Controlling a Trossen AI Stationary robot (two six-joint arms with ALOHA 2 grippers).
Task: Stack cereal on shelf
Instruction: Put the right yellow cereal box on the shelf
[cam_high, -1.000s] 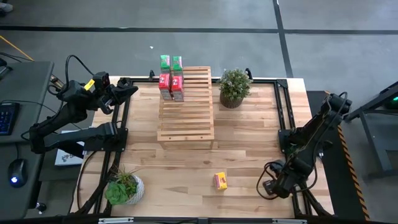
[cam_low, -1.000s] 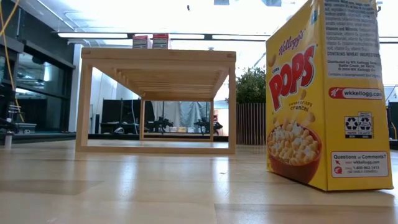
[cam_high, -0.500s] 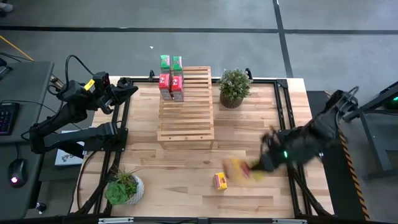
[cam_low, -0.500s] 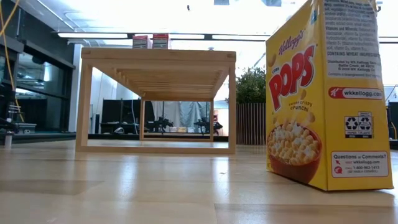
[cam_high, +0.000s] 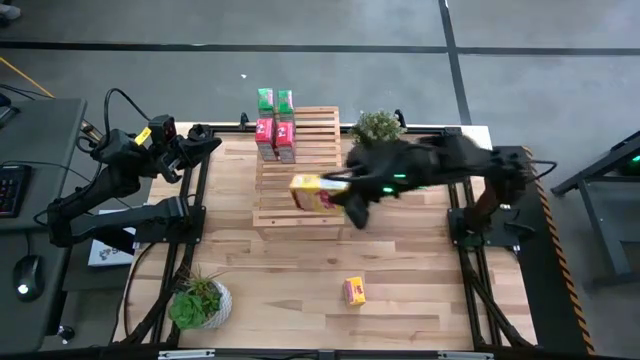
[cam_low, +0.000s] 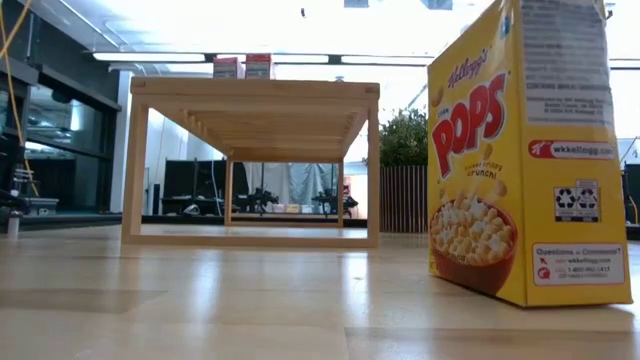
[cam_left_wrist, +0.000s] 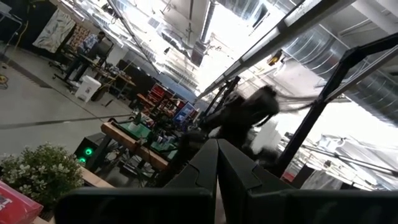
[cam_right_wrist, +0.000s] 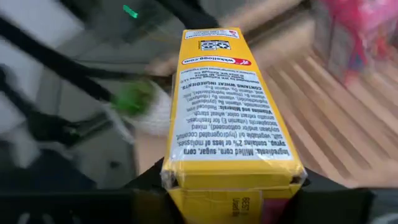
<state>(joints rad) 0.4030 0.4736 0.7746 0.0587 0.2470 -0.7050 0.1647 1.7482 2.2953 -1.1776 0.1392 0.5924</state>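
My right gripper (cam_high: 343, 203) hangs over the light-wood shelf (cam_high: 298, 215), shut on a yellow cereal box (cam_high: 317, 192) that shows blurred in the high view. Two green boxes (cam_high: 274, 100) and two red ones (cam_high: 275, 137) stand on the shelf's far left part. Another yellow box (cam_high: 354, 291) stands upright on the table near the front edge; in the low view this yellow box (cam_low: 525, 150) looms large at the right. My left gripper (cam_high: 207, 140) waits shut over the table's far left corner. My right gripper pinches the yellow box between its two fingers at the box's near end (cam_right_wrist: 233, 180), one finger on each broad face, with the narrow printed side turned toward the wrist camera. The box points away along the fingers, lifted clear above the shelf's slats.
A potted plant (cam_high: 378, 125) stands just right of the shelf at the back, partly behind my right arm. A second plant (cam_high: 198, 302) sits at the near left corner. Black frame rails (cam_high: 463, 230) run along the table's sides.
My right gripper has swung up from the table's near right corner toward the far left, rolling as it went, and now hangs over the shelf. A yellow box has travelled with it, lifted clear. The other yellow box has stayed put.
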